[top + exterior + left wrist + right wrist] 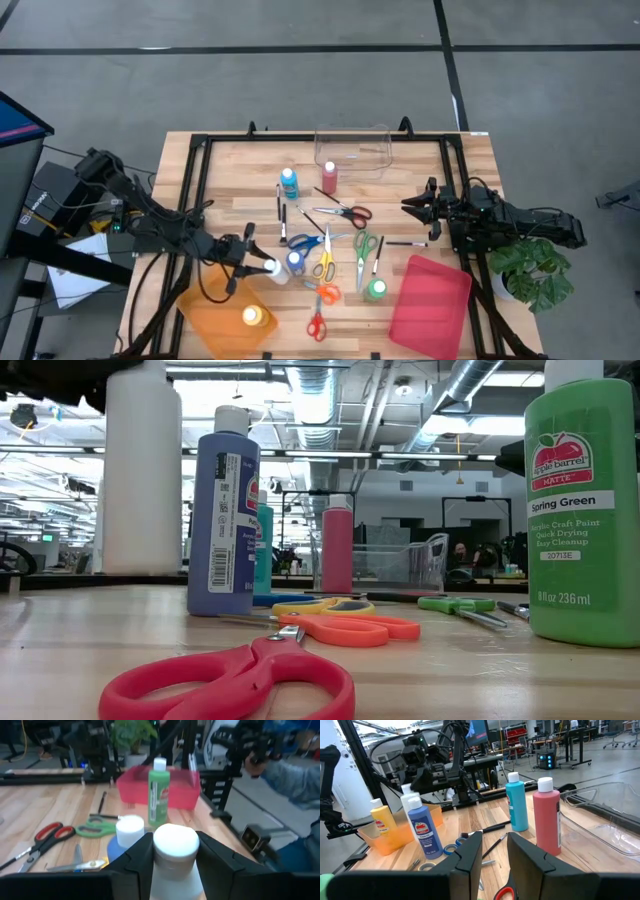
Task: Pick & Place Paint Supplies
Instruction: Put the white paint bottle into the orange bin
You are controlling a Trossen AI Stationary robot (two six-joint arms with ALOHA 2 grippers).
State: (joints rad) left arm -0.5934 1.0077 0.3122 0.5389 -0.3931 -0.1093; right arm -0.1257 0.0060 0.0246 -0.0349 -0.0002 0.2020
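White bottle sits clamped, seemingly firmly, in left gripper.

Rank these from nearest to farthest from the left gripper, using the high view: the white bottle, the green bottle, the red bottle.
1. White bottle: between the left gripper's fingers.
2. Green bottle: across the scissors, toward the red tray.
3. Red bottle: far side, by the clear bin.

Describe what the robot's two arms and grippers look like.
Both arms are dark and jointed, with black cables looped along them. The left gripper and right gripper each end in two dark fingers, broad and angular with flat inner faces. No markings are legible on them.
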